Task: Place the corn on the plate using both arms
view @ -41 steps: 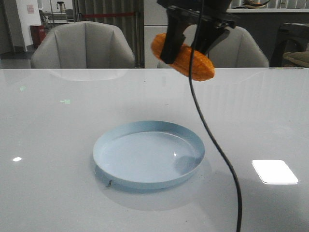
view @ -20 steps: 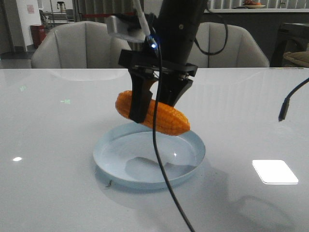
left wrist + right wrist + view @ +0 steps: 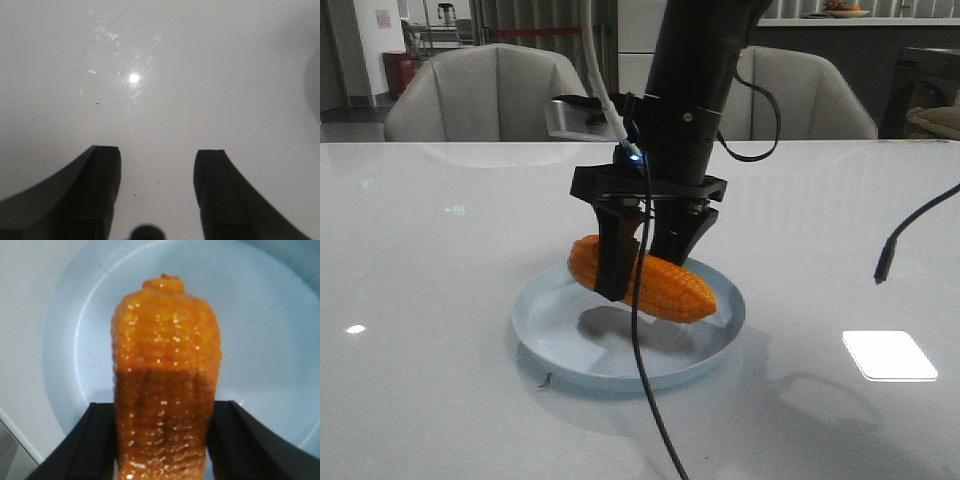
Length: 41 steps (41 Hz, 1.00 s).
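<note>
The orange corn [image 3: 690, 290] is held crosswise in my right gripper [image 3: 642, 270], which is shut on its middle. It hangs very low over the pale blue plate [image 3: 535, 335], its tapered end pointing right; I cannot tell whether it touches the plate. In the right wrist view the corn [image 3: 165, 355] fills the space between the black fingers [image 3: 95, 440] of the right gripper [image 3: 161, 412], with the plate [image 3: 260, 330] beneath. My left gripper [image 3: 157, 155] is open and empty over bare table; it does not show in the front view.
A black cable [image 3: 645, 400] hangs from the right arm across the plate's front. Another cable end [image 3: 885, 262] dangles at the right. Grey chairs [image 3: 490, 95] stand behind the table's far edge. A bright light patch [image 3: 888, 355] lies right of the plate.
My right arm has come down and slightly left with the corn, from high above the table's far side to just over the plate.
</note>
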Motion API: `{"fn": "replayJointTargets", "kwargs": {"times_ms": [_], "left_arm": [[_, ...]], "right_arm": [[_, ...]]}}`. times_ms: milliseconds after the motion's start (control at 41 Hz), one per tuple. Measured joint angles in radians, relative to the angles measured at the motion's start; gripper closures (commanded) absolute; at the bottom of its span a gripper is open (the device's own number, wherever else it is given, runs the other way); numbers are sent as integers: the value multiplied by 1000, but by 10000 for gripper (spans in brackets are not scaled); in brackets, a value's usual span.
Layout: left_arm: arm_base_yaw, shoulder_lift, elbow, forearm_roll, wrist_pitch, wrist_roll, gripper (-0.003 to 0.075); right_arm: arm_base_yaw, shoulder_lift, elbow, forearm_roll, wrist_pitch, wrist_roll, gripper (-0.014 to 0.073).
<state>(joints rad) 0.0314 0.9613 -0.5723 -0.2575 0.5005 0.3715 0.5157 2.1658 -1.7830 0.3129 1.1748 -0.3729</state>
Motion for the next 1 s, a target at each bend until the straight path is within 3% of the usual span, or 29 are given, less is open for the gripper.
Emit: {"fn": "replayJointTargets", "kwargs": {"times_ms": [73, 390, 732, 1000], "left_arm": [[0, 0, 0, 0, 0, 0, 319], [0, 0, 0, 0, 0, 0, 319], [0, 0, 0, 0, 0, 0, 319], [0, 0, 0, 0, -11, 2, 319]], "right_arm": [[0, 0, 0, 0, -6, 0, -41], [0, 0, -13, -2, 17, -2, -19], [-15, -2, -154, -21, 39, -2, -19], [-109, -51, -160, -20, 53, 76, -19]]}}
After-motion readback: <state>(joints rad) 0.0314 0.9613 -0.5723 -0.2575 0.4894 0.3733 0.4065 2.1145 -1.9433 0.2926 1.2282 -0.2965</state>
